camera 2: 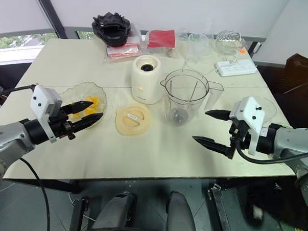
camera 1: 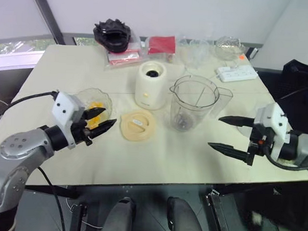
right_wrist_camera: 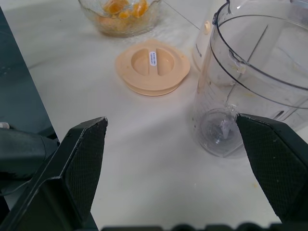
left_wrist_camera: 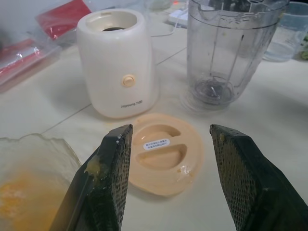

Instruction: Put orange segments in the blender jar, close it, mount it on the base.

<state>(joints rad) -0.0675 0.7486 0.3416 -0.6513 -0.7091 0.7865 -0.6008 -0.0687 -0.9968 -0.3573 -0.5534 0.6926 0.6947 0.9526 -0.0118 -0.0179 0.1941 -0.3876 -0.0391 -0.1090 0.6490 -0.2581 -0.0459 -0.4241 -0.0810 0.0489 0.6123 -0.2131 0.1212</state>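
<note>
both jaws released above the tabletop, jar sitting empty

the cream tabletop (camera 1: pixel 157 161) is carrying everything; the blender jar (camera 1: pixel 193 103) is standing upright near the middle of it, clear and lidless, with its dark blade showing at the bottom and its handle turned toward the robot's right; nothing is lying inside it; the base (camera 1: pixel 151 85) is sitting just beside the jar on the robot's left, apart from it, its black socket facing up; the scalloped glass bowl (camera 1: pixel 104 99) is resting further to the left, and the orange segments (camera 1: pixel 97 105) are lying in it; the flat pale-yellow lid (camera 1: pixel 138 125) is lying on the tabletop between the bowl and the jar, in front of the base, touching none of them.

the left gripper (camera 1: pixel 103 120) is hovering at the near edge of the bowl with its jaws partly parted and grasping nothing; a smear of orange pulp is clinging to one of its fingers (left_wrist_camera: pixel 108 173); the right gripper (camera 2: pixel 211 126) is hanging to the right of the jar, near it but not touching, its jaws spread wide and empty.

along the far edge a black object (camera 1: pixel 113 33), red packets (camera 1: pixel 161 43), clear plastic cups (camera 1: pixel 195 48) and a white power strip (camera 1: pixel 236 73) are lying well apart from the jar.
</note>
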